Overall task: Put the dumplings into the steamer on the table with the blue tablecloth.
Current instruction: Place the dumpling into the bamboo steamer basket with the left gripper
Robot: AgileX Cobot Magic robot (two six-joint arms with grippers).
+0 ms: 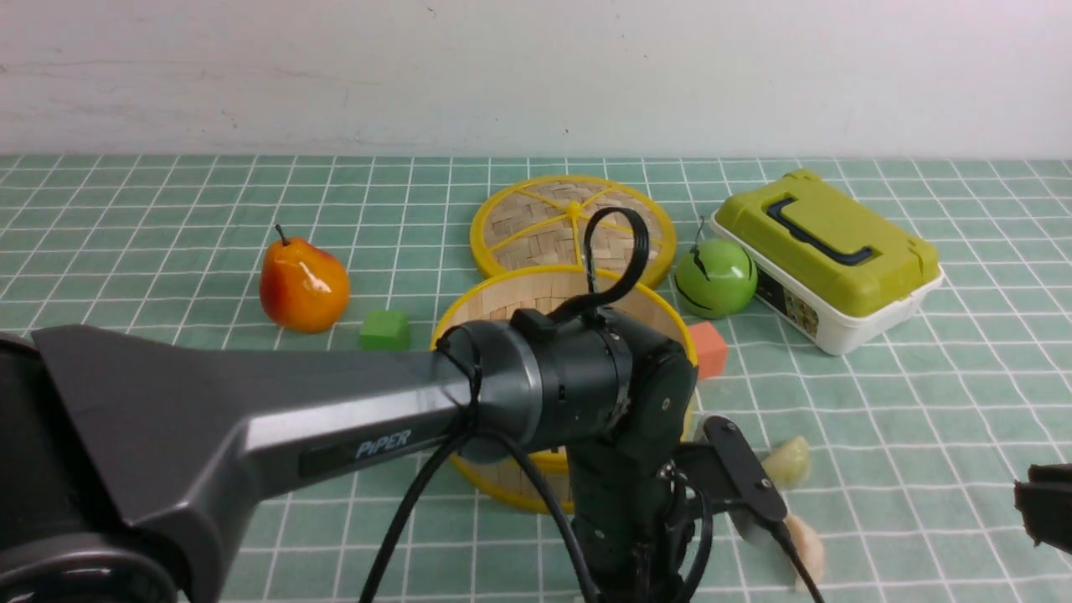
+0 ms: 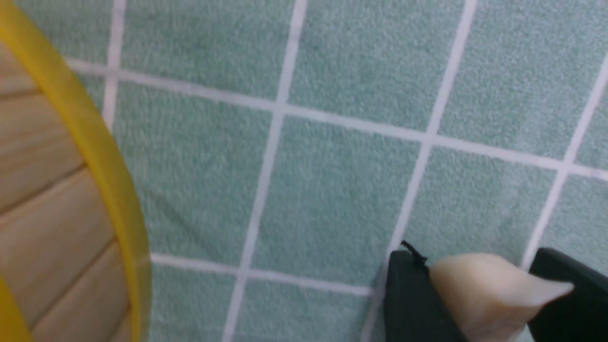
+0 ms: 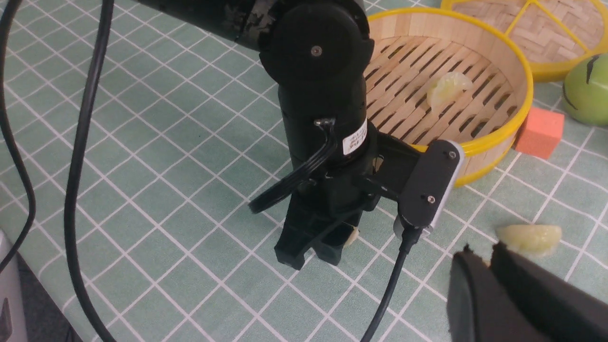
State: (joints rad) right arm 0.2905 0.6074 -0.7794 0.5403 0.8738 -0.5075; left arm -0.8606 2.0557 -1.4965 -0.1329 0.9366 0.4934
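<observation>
My left gripper [image 2: 475,266] points down at the table with the blue tablecloth [image 1: 167,218], just in front of the steamer [image 1: 502,293]. Its jaws press both sides of a cream dumpling [image 2: 484,289]. In the right wrist view that gripper [image 3: 311,259] shows a sliver of the cream dumpling [image 3: 351,235]. One greenish dumpling [image 3: 449,88] lies on the steamer's slatted floor. Another greenish dumpling [image 1: 787,461] and a second cream dumpling [image 1: 804,544] lie on the cloth to the right. My right gripper [image 1: 1043,502] hovers at the right edge, shut and holding nothing.
Behind the steamer lies its flat woven lid [image 1: 572,222]. A pear [image 1: 303,286] and a green cube [image 1: 385,330] sit to the left. A green apple [image 1: 714,276], an orange cube [image 1: 710,347] and a green-lidded box [image 1: 825,255] sit to the right.
</observation>
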